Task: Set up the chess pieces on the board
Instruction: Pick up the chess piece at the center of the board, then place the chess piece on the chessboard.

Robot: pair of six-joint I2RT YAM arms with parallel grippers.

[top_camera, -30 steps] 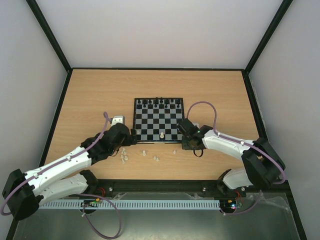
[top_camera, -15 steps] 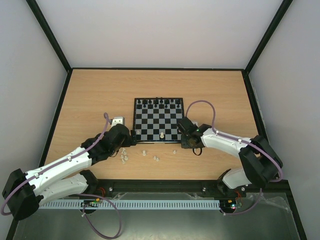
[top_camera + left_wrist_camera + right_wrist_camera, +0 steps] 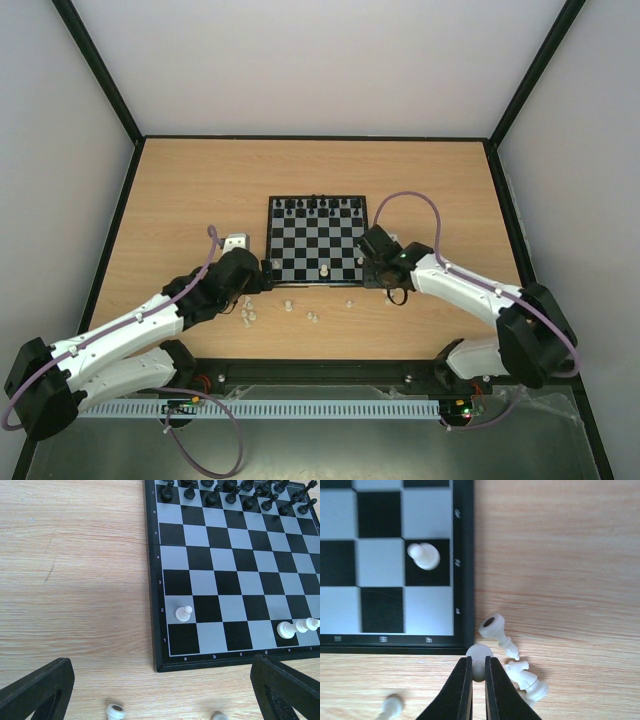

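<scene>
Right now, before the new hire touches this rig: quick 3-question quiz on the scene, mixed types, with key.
1. True or false: the left gripper is holding a piece.
2. In the left wrist view, the upright white pawn on the board stands on: A) a2 B) d4 C) h7.
3. What is clamped in the right gripper, and is it on the board?
Key: 1 false, its jaws stand open and empty. 2 A. 3 a white piece, off the board, just outside its corner.
</scene>
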